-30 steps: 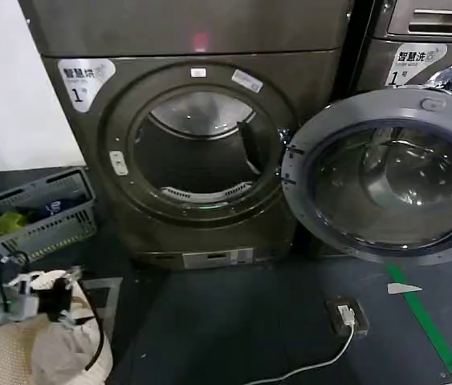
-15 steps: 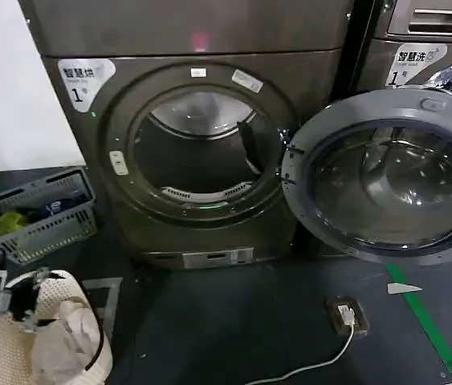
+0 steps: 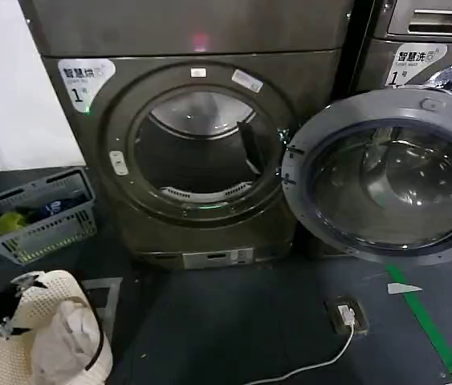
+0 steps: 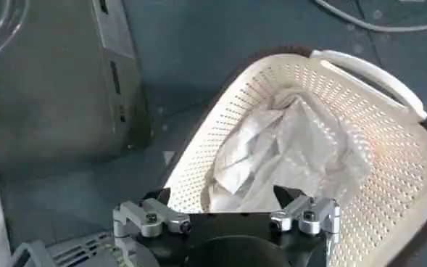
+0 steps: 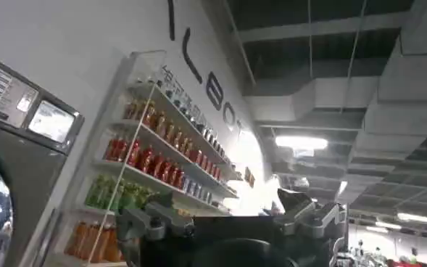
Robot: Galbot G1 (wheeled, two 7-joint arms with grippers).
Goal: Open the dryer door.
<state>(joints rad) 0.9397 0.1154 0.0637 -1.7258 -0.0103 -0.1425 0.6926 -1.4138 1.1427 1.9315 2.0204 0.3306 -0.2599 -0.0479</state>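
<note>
The dryer door (image 3: 388, 176) stands swung wide to the right of the bronze-grey dryer (image 3: 201, 144), grey inner face and dark glass toward us, hinged at the right edge of the round opening and covering the front of the neighbouring machine (image 3: 422, 44). The drum mouth (image 3: 197, 152) gapes, nothing across it, and the dark floor (image 3: 234, 321) in front of the dryer lies free out to a white cable (image 3: 310, 365) and its plug block (image 3: 346, 314). A green stripe (image 3: 426, 325) runs along the floor under the door's lower edge. By the dryer's left edge sits a grey crate (image 3: 37, 212); nearer, a white perforated basket (image 3: 45, 337) with pale cloth (image 4: 285, 156).

The left gripper (image 4: 227, 207) hovers over that basket's rim, jaws apart and empty. The right gripper (image 5: 231, 218) is raised, jaws apart too, facing shelves of bottles (image 5: 155, 156) on a wall.

Labels: a "1" sticker with Chinese characters at the dryer's upper left (image 3: 83, 80), another on the neighbour (image 3: 414, 64).
</note>
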